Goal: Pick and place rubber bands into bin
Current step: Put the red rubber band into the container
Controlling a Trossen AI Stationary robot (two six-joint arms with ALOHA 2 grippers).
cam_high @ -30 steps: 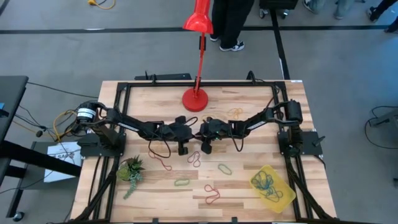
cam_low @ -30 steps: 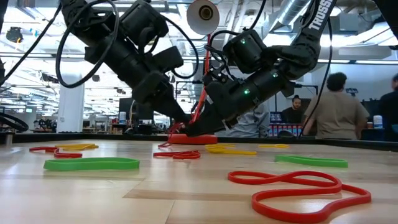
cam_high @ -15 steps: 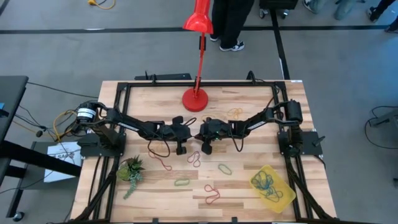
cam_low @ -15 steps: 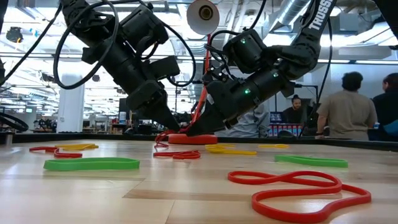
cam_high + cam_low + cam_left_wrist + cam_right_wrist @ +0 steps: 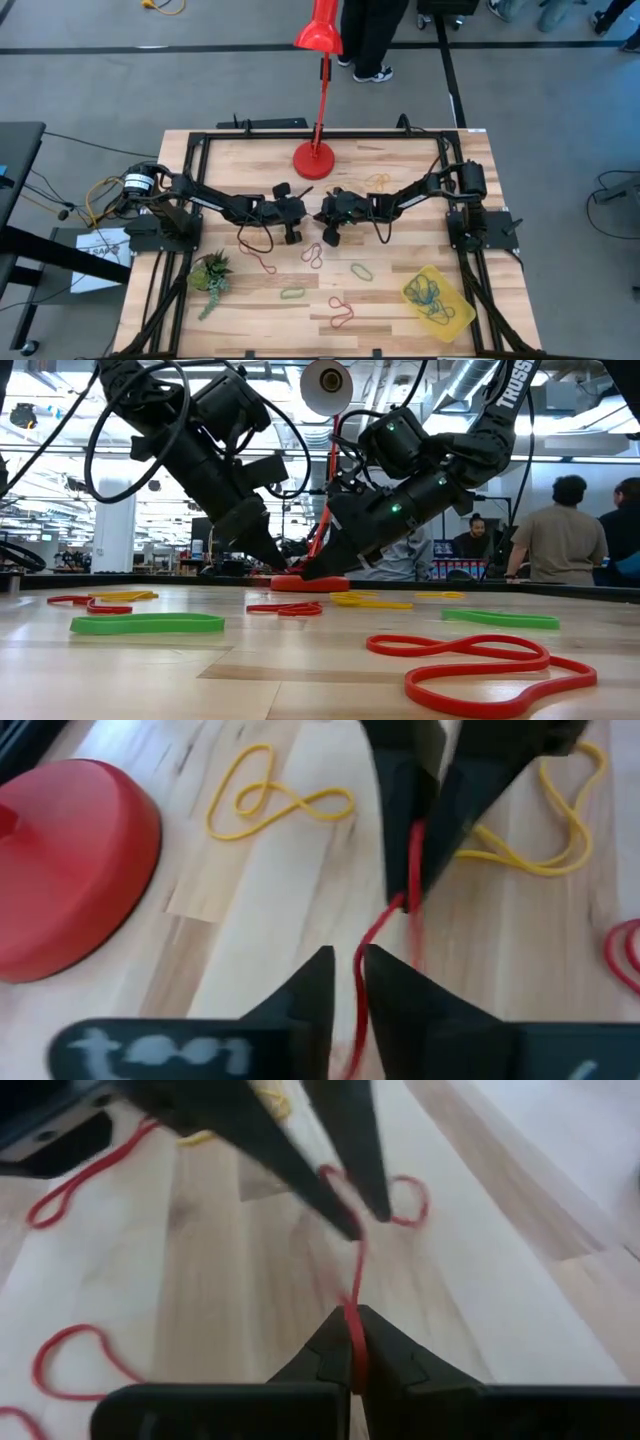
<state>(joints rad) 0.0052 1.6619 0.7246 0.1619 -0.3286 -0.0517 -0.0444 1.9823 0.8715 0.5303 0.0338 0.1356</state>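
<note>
A red rubber band (image 5: 380, 925) runs between my two grippers, which meet tip to tip at the table's middle. My left gripper (image 5: 307, 212) is opening and my right gripper (image 5: 321, 213) is shut on it, close above the wood. The yellow bin (image 5: 438, 301) stands at the near right with several bands in it. More rubber bands lie flat on the table: red ones (image 5: 313, 255), green ones (image 5: 360, 270) and a yellow one (image 5: 378, 182). My left gripper is opening around a strand of the red band (image 5: 358, 968) between its two fingers, which slant down toward the table's right. A small loop of the band (image 5: 410, 1202) sticks out beside them. My right gripper pinches the band's other end (image 5: 352, 1328) between its two fingers, which slant down toward the table's left. The strand runs slack and curved from there to my left gripper's fingers (image 5: 345, 1140).
The red lamp base (image 5: 318, 160) stands just beyond the grippers. A small green plant (image 5: 210, 272) sits at the near left. In the low view, red (image 5: 480, 665) and green (image 5: 147, 623) bands lie near the front edge. People stand in the room behind.
My left gripper has drawn back a little toward the table's left and is opening around the red band. My right gripper has kept its place. The slack loop that hung under my left gripper half a second ago no longer shows, and the band is slack between the two.
</note>
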